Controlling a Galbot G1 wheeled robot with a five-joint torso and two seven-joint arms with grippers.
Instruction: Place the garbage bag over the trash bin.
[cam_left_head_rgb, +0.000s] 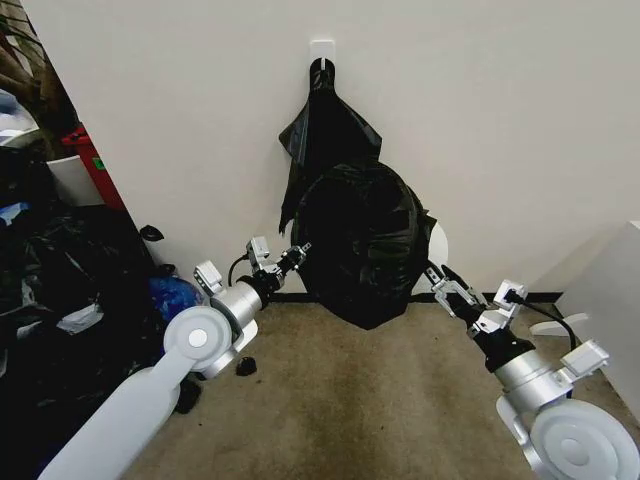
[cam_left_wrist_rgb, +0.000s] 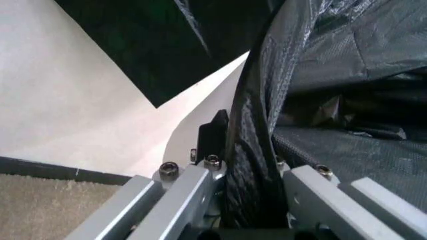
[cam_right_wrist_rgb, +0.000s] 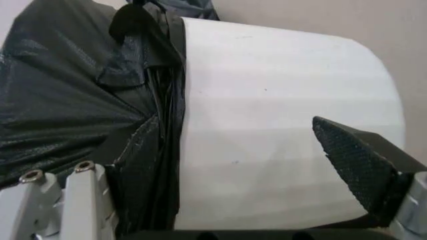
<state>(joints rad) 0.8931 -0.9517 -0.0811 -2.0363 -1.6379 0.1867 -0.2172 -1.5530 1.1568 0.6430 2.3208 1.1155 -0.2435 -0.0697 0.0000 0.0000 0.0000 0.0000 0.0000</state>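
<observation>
Plastic is bunching between both claws as I'm looking down from the head cam. The garbage bag (cam_left_head_rgb: 360, 245) is hanging over the trash bin (cam_left_head_rgb: 437, 245), which is sitting on the carpet (cam_left_head_rgb: 370, 400) right against the wall (cam_left_head_rgb: 480, 120); I'm seeing just a sliver of white bin on the robot's right side of the bag, the rest being covered in glossy black.

Left claw (cam_left_head_rgb: 297, 255) is sitting at the bag's left edge, near the floor line. In the left wrist cam the left claw (cam_left_wrist_rgb: 247, 165) is gripping a fold of the bag (cam_left_wrist_rgb: 333, 100), w/ the crinkled film running down between the 2 metal finger bars and 1 black pad pressing against it.

Right claw (cam_left_head_rgb: 441, 281) is sitting at the bag's lower right, beside the exposed bin wall. In the right wrist cam the right claw (cam_right_wrist_rgb: 253, 160) is standing open: 1 textured black pad (cam_right_wrist_rgb: 360, 160) is resting against the bare white side of the bin (cam_right_wrist_rgb: 280, 125), the other finger is over at the gathered bag edge (cam_right_wrist_rgb: 80, 100), and the bin wall is spanning the gap between them.

Above the bin, flat black bags (cam_left_head_rgb: 325, 125) are hanging from a white hook (cam_left_head_rgb: 322, 48). A heap of black sacks (cam_left_head_rgb: 60, 290) is lying off to the robot's left.
</observation>
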